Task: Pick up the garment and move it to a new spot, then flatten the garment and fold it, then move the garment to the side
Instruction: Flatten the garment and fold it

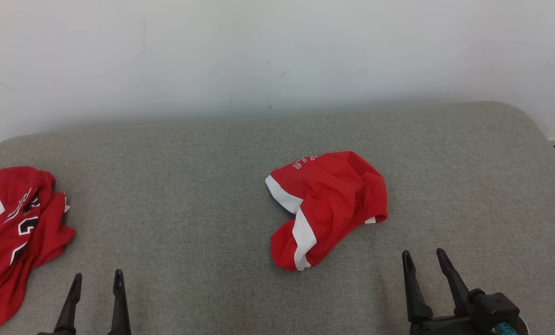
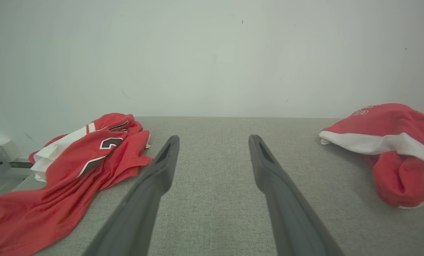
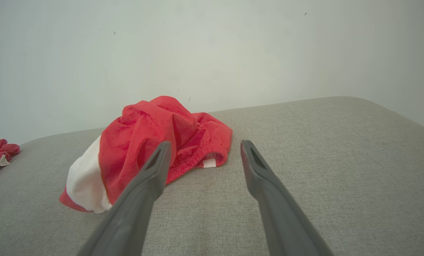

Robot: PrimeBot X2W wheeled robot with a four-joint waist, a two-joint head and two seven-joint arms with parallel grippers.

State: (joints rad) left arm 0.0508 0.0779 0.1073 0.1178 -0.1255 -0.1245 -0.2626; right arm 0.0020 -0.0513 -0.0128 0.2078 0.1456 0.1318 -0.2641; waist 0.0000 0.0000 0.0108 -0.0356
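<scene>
Head view: one grey table [image 1: 189, 186] bearing two crumpled items, red shorts [image 1: 328, 204] right of centre ahead of the right gripper [image 1: 423, 252], red jersey [image 1: 16, 223] at left near the left gripper [image 1: 97, 275]. Left wrist view: two fingers [image 2: 162, 170] spread, holding nothing. Right wrist view: likewise spread and empty; shorts unlifted, all steps seemingly left.
</scene>
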